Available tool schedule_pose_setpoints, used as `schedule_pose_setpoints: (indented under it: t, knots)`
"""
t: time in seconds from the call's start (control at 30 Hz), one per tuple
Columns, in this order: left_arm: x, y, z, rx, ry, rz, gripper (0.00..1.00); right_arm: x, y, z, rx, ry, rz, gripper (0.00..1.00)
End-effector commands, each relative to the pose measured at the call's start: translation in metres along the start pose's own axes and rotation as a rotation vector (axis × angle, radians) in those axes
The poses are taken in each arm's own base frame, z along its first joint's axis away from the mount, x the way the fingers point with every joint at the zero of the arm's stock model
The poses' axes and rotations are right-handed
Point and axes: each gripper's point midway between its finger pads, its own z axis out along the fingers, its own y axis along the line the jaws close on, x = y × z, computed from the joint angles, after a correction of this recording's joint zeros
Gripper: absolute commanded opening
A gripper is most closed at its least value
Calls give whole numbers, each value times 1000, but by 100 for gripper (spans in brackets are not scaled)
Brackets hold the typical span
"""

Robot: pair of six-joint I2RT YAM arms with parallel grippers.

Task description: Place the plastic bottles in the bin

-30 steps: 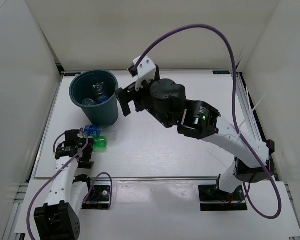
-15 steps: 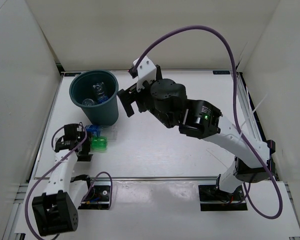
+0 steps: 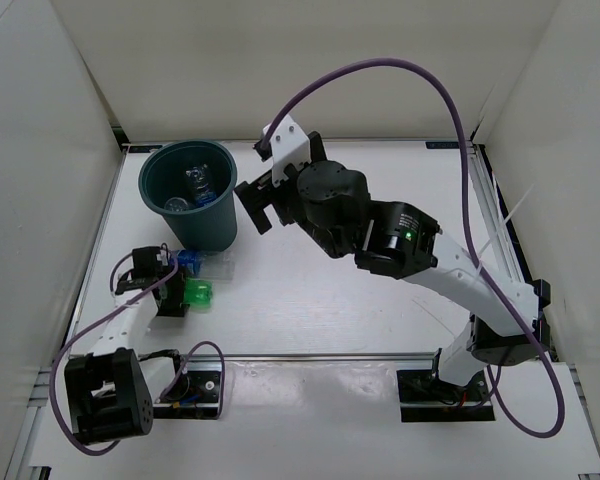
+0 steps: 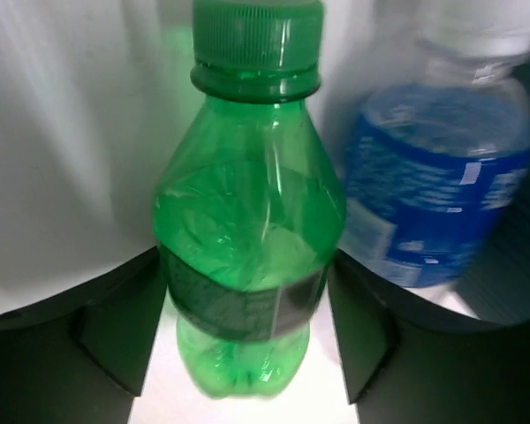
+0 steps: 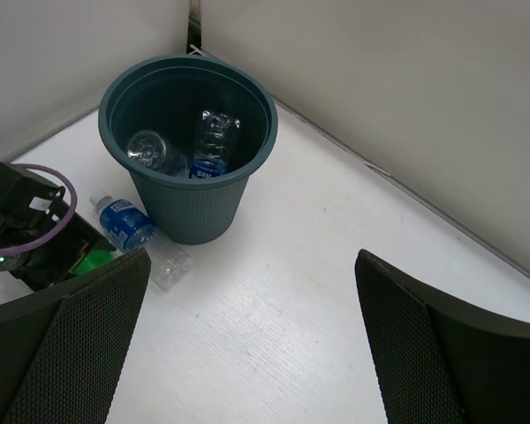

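Observation:
A green bottle [image 4: 247,238] with a green cap lies on the table near the bin's foot [image 3: 197,293]. My left gripper [image 4: 247,327] straddles its labelled lower body, and both black fingers [image 4: 115,327] press its sides. Beside it lies a clear bottle with a blue label [image 4: 433,194], against the base of the bin [image 5: 128,225]. The dark teal bin [image 3: 205,230] stands at the back left, with two clear bottles inside [image 5: 214,141]. My right gripper [image 5: 247,344] hangs open above the table, right of the bin, holding nothing.
White walls close in the table on the left, back and right. The right arm's body and its purple cable [image 3: 380,60] arch over the middle of the table. The left arm [image 3: 130,320] runs along the left edge.
My left gripper has slid forward round the green bottle and its jaws have closed in on it. The right gripper has shifted slightly.

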Motion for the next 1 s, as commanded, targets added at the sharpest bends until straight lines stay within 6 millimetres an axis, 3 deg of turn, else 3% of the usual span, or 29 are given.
schedule_pose_setpoints:
  t: [0.0, 0.13, 0.27, 0.3, 0.43, 0.47, 0.57, 0.63, 0.77, 0.97]
  knots:
    - [5, 7, 1, 26, 24, 31, 79, -11, -13, -8, 37, -33, -6, 100]
    - [5, 7, -10, 81, 32, 43, 73, -4, -16, -1, 54, -14, -15, 100]
    - [2, 17, -43, 58, 12, 30, 72, 5, -23, 7, 70, 7, -4, 100]
    - [-5, 1, -64, 135, -22, 44, 71, 5, -23, 7, 70, 7, 6, 100]
    - [-25, -21, -127, 264, -134, 135, 67, 13, -34, 9, 86, 21, 49, 100]
    - [-32, -37, -155, 343, -175, 148, 67, 18, -36, 12, 96, 34, 53, 100]
    - [-41, -54, -194, 435, -235, 204, 64, 22, -36, 10, 78, 39, 64, 100]
    - [-53, -85, -236, 585, -326, 252, 63, 24, -39, 9, 79, 41, 77, 100]
    - [-75, -145, -270, 714, -458, 361, 61, 24, -43, 12, 76, 43, 90, 100]
    - [-107, -232, -252, 627, -546, 457, 67, 25, -46, 17, 57, 46, 132, 100]
